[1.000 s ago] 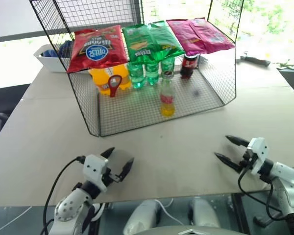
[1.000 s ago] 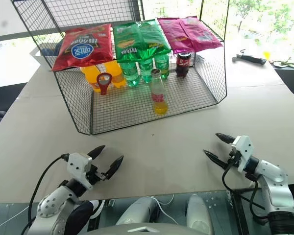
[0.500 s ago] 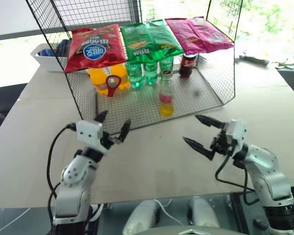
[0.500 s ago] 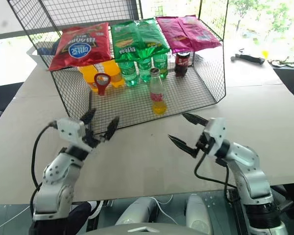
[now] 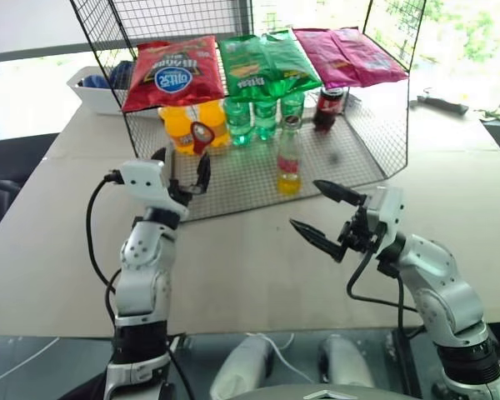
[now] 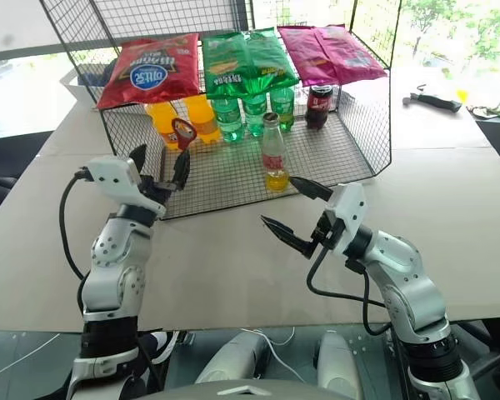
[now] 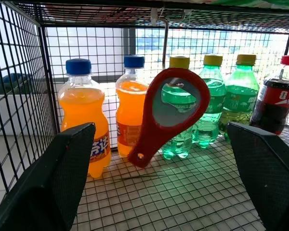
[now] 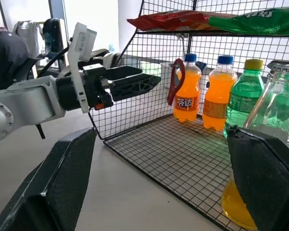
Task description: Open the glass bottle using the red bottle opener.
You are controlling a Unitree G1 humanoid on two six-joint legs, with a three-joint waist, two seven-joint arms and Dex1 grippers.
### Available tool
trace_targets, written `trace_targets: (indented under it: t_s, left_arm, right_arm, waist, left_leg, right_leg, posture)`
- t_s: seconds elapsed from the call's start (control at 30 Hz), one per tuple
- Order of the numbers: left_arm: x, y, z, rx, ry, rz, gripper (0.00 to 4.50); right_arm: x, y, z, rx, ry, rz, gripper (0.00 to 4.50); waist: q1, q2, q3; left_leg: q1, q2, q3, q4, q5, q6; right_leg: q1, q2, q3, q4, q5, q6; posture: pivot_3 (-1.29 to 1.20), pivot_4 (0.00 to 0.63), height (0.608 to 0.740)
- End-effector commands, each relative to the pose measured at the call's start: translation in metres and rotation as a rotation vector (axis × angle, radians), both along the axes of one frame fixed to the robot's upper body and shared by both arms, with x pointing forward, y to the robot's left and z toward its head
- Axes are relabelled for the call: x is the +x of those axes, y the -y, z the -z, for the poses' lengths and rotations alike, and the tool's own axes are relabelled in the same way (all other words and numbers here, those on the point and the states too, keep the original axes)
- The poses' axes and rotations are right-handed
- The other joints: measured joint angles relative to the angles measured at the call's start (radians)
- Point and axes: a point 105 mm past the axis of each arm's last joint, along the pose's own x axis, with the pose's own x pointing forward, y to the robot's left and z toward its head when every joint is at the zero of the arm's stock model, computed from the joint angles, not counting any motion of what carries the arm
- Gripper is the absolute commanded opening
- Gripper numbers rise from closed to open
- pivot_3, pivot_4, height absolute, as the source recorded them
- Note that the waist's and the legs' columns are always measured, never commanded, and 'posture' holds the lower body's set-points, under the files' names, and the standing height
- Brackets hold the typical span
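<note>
The glass bottle (image 5: 289, 158) stands upright on the wire rack's floor near its open front, with yellow liquid at the bottom and its cap on. The red bottle opener (image 5: 201, 136) hangs under the rack's upper shelf in front of the orange bottles; in the left wrist view the red bottle opener (image 7: 147, 141) dangles between my fingers (image 7: 58, 178) but farther off. My left gripper (image 5: 182, 162) is open and empty, raised at the rack's front just short of the opener. My right gripper (image 5: 307, 204) is open and empty, held above the table just in front of the bottle.
The wire rack (image 5: 375, 158) carries red, green and pink chip bags (image 5: 267, 62) on top, with orange bottles (image 7: 83, 113), green bottles (image 7: 241, 91) and a cola bottle (image 5: 327, 107) inside. A white bin (image 5: 96, 87) sits back left. A person (image 8: 5, 53) sits beyond the table.
Both arms rose from near the table's front edge. The left gripper went up and forward to the rack's front; the right swung left toward the bottle. Both stayed open.
</note>
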Motion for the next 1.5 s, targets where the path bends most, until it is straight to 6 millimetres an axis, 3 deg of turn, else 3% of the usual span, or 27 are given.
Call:
trace_targets:
  t_s: [0.03, 0.4, 0.77, 1.0, 1.1, 1.33, 1.37, 1.5]
  left_arm:
    - [0.009, 0.000, -0.014, 0.007, 0.047, -0.011, 4.50]
    - [0.017, 0.013, -0.017, -0.007, 0.055, 0.030, 4.50]
    - [0.032, -0.004, -0.034, -0.020, 0.108, -0.098, 4.50]
    - [0.041, -0.004, -0.030, -0.029, 0.085, -0.096, 4.50]
    - [0.046, -0.001, -0.024, -0.021, 0.060, -0.087, 3.70]
    - [0.049, 0.001, -0.013, -0.029, 0.014, -0.071, 0.31]
    - [0.048, 0.001, -0.013, -0.030, 0.014, -0.071, 0.01]
    - [0.044, 0.001, -0.016, -0.069, 0.039, -0.045, 0.01]
  right_arm:
    - [-0.005, -0.001, -0.015, 0.014, 0.060, -0.003, 4.36]
    - [-0.005, 0.000, -0.016, 0.013, 0.059, 0.029, 4.36]
    - [-0.005, -0.003, -0.015, 0.013, 0.054, 0.030, 4.36]
    - [-0.005, -0.002, -0.015, 0.015, 0.057, 0.037, 4.36]
    - [-0.004, -0.003, -0.015, 0.018, 0.058, 0.041, 4.50]
    - [-0.004, -0.003, -0.014, 0.023, 0.062, 0.046, 4.50]
    - [-0.004, -0.003, -0.013, 0.023, 0.062, 0.046, 4.50]
    - [-0.004, -0.004, -0.012, 0.023, 0.062, 0.047, 4.50]
  waist:
    - [0.000, 0.000, 0.000]
    - [-0.034, -0.001, 0.000]
    - [-0.030, -0.001, 0.000]
    - [-0.031, -0.001, 0.000]
    - [-0.031, -0.001, 0.000]
    - [-0.032, -0.001, 0.000]
    - [-0.032, -0.001, 0.000]
    - [-0.031, -0.001, 0.000]
  left_leg:
    - [0.000, 0.001, -0.001, 0.000, 0.001, -0.001]
    - [-0.002, 0.007, -0.003, -0.002, 0.003, -0.002]
    - [-0.004, 0.007, -0.001, 0.000, 0.002, 0.000]
    - [-0.005, 0.007, -0.001, 0.000, 0.002, 0.000]
    - [-0.005, 0.007, -0.001, 0.000, 0.002, 0.000]
    - [-0.005, 0.007, -0.001, 0.000, 0.002, 0.000]
    - [-0.005, 0.007, -0.001, 0.000, 0.002, 0.000]
    - [-0.005, 0.007, -0.001, 0.000, 0.002, 0.000]
  right_leg:
    - [0.000, 0.001, -0.001, 0.000, 0.001, 0.000]
    - [-0.001, 0.006, -0.002, -0.003, 0.004, -0.004]
    - [-0.002, 0.006, -0.002, -0.004, 0.005, -0.004]
    - [-0.003, 0.006, -0.002, -0.004, 0.005, -0.004]
    - [-0.003, 0.006, -0.002, -0.004, 0.005, -0.004]
    - [-0.003, 0.006, -0.001, -0.004, 0.005, -0.004]
    - [-0.003, 0.006, -0.001, -0.004, 0.005, -0.004]
    - [-0.003, 0.006, -0.001, -0.004, 0.005, -0.004]
  posture:
    - [0.00, 0.150, 0.740]
    - [0.00, 0.150, 0.740]
    - [0.00, 0.150, 0.740]
    - [0.00, 0.150, 0.740]
    - [0.00, 0.150, 0.740]
    - [0.00, 0.150, 0.740]
    - [0.00, 0.150, 0.740]
    - [0.00, 0.150, 0.740]
